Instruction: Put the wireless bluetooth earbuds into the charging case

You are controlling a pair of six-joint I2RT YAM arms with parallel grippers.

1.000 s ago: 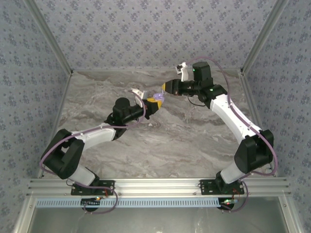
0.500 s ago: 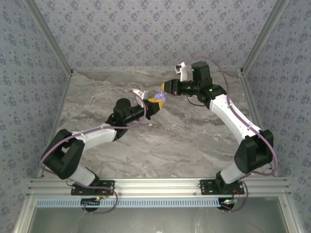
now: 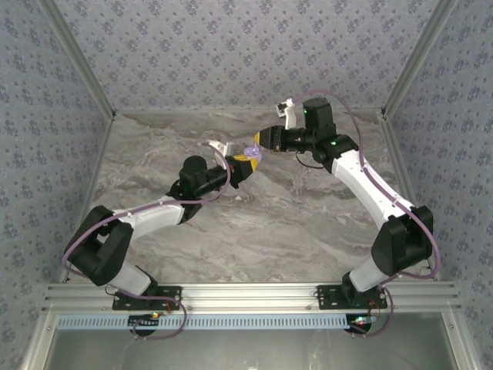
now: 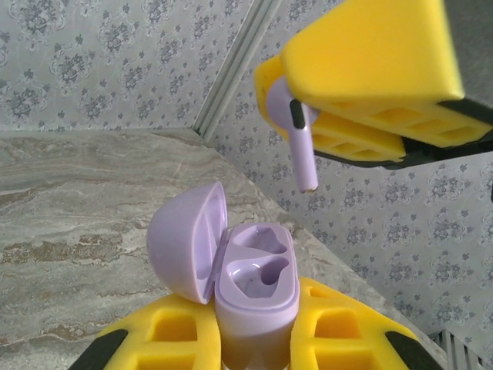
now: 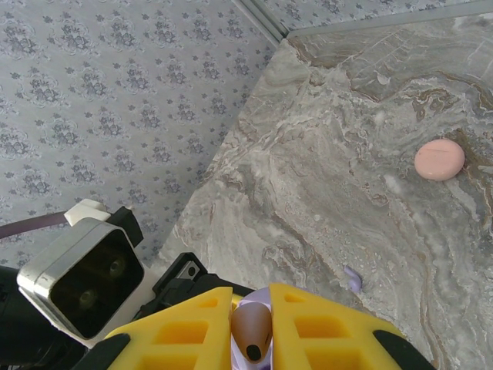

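Observation:
My left gripper (image 4: 258, 343) is shut on the lilac charging case (image 4: 256, 285), held upright above the table. Its lid (image 4: 187, 240) hangs open to the left, and both sockets are empty. My right gripper (image 4: 362, 85) hangs just above and to the right of the case, shut on a lilac earbud (image 4: 300, 142) whose stem points down, short of the sockets. In the right wrist view that earbud (image 5: 253, 335) sits between the yellow fingers (image 5: 308, 331). A second lilac earbud (image 5: 353, 277) lies on the marble. From above, the two grippers (image 3: 246, 163) (image 3: 260, 140) meet at the table's middle back.
A salmon-pink disc (image 5: 439, 159) lies on the marble table (image 5: 331, 177) beyond the loose earbud. The left arm's wrist camera (image 5: 81, 281) sits close below my right gripper. Patterned walls (image 3: 246, 46) close in the back and sides.

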